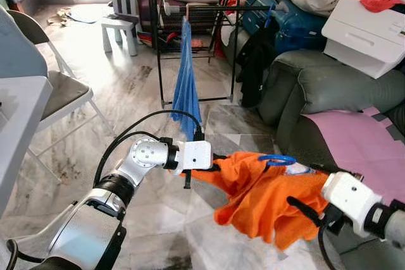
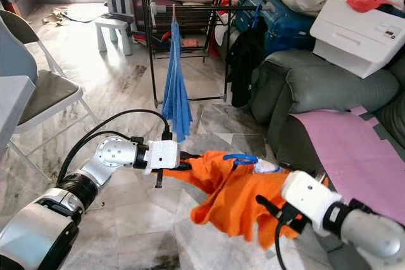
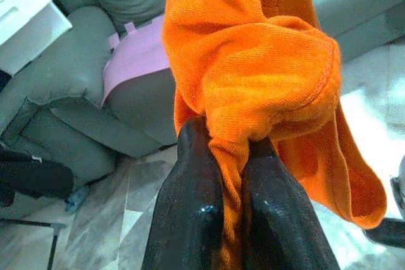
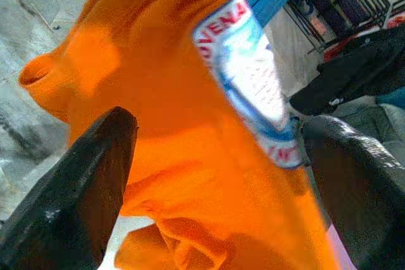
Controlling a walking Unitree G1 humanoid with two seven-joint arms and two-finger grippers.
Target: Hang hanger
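The left gripper (image 3: 234, 175) pinches the orange shirt (image 1: 266, 194) on a blue hanger (image 1: 276, 160) above the floor; the right gripper (image 4: 215, 175), fingers spread, straddles the shirt.

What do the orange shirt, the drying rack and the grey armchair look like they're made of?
Orange shirt: soft knit fabric, probably cotton; the left wrist view shows fine ribbing and a stitched hem, pinched by the left gripper. Drying rack: thin dark rods, likely painted metal. Grey armchair: smooth, slightly glossy upholstery with creases, so leather or faux leather; which one cannot be told.
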